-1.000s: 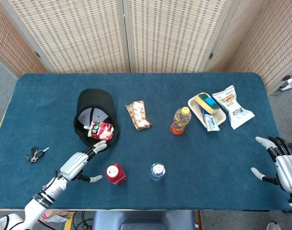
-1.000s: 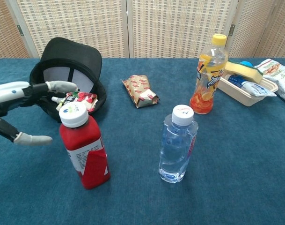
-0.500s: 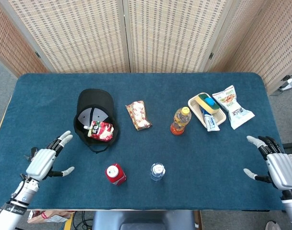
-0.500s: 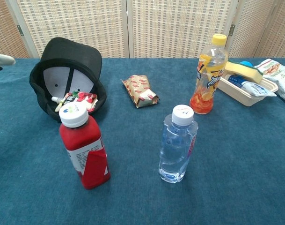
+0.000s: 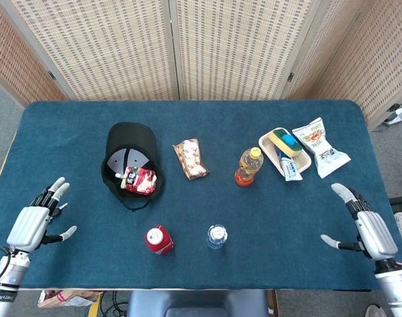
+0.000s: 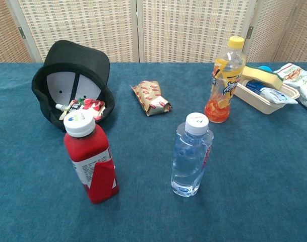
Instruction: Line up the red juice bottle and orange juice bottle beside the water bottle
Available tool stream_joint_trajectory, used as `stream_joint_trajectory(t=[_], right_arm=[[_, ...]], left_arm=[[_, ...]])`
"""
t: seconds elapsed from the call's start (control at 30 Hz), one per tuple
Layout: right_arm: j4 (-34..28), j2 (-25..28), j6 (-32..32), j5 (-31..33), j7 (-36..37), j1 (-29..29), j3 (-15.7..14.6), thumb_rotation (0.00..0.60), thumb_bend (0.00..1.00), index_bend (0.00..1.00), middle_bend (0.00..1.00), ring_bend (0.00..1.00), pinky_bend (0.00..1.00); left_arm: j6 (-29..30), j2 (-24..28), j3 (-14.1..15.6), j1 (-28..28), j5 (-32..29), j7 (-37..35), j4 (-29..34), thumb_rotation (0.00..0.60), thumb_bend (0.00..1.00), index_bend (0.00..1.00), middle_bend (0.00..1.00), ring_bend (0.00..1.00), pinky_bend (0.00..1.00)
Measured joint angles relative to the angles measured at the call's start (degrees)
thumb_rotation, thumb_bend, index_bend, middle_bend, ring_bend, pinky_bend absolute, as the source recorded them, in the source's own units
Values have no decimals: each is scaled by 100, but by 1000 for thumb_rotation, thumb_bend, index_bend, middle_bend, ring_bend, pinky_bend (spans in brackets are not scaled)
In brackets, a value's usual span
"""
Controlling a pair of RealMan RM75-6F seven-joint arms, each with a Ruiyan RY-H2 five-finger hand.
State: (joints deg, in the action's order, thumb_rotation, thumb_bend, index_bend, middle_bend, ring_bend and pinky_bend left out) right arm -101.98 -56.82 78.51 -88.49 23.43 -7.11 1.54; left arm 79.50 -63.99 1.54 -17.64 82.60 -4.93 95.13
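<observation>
The left hand (image 5: 30, 223) had drawn back from beside the red juice bottle (image 5: 158, 240) to the near left edge of the table (image 5: 75, 119), where it hung with fingers spread and nothing in them — a second earlier it had been reaching in by the black cap (image 5: 131, 166), and half a second earlier it was only partway out. The right hand (image 5: 366, 224) had shifted a little inward along the near right edge, also spread and empty. None of the bottles had moved. The red juice bottle stood upright near the front of the table, to the left of the water bottle (image 5: 216, 236) and apart from it, while the orange juice bottle (image 5: 248, 166) stood upright further back and to the right, just beside the tray (image 5: 269, 142) and well apart from the other two. In the chest view neither hand showed at all; the left fingertip that had clipped the frame's left edge was gone. That view cut off the snack bag (image 6: 296, 75) at its right border, and the tray's contents — a yellow sponge (image 6: 261, 74) and a tube — were only partly readable. The small packets inside the upturned cap were too jumbled to name beyond a red wrapper (image 5: 138, 179). A wrapped snack (image 5: 190, 158) lay between cap and orange juice bottle. The keys seen earlier at the table's left were hidden behind the left hand.
</observation>
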Motion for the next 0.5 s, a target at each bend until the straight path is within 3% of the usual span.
stream_joint_trajectory(t=[0.5], right_arm=[[305,-698,-1209,905,661,-847,604,600,100,0,49,0,50]], left_arm=[[-35,78,-112,105,215,46,85,600,185,0,0,34,137]])
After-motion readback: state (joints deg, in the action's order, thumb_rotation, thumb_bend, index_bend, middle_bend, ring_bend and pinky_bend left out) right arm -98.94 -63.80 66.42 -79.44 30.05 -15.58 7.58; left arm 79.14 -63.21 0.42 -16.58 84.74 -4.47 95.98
